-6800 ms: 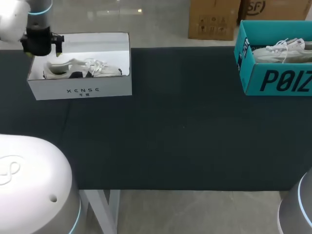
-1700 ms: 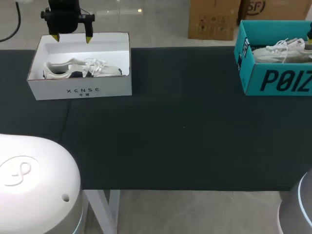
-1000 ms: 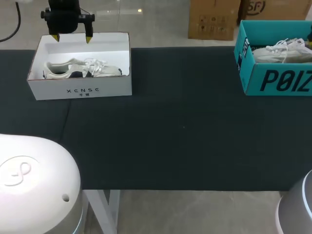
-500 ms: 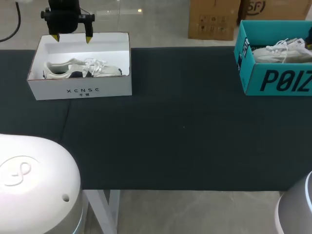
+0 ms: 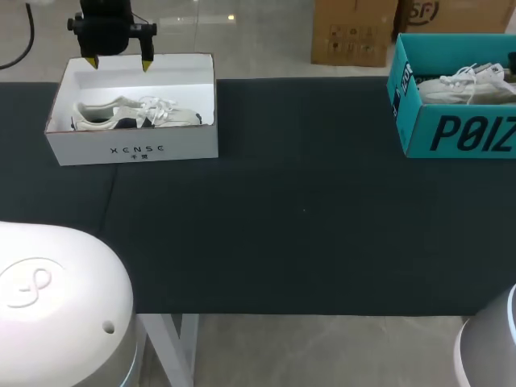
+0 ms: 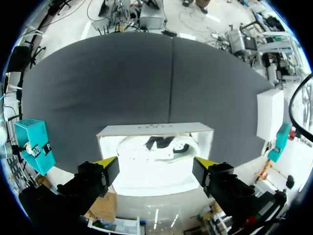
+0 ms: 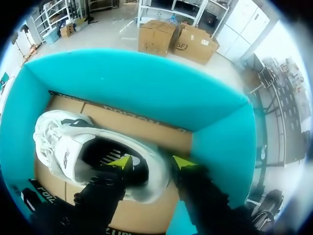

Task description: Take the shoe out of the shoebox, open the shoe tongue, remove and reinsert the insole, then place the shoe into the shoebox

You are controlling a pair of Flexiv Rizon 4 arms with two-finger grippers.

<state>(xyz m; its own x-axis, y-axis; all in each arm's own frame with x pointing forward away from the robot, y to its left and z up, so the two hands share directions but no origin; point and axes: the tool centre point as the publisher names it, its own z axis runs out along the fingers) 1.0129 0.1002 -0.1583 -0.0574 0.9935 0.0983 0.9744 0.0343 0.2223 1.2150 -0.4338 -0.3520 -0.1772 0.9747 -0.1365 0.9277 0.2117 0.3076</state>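
Upper left, the left jaws hung spread over the white shoebox [image 5: 133, 149]. Only the right wrist view showed the right jaws parted astride the heel of the shoe [image 7: 62, 152].

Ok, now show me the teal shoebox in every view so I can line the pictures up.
Head view: the teal shoebox stands at the far right corner of the table.
Left wrist view: small, far off to one side of the white shoebox under the left gripper.
Right wrist view: its walls surround the right gripper.
Shared landmark: the white shoe inside it.
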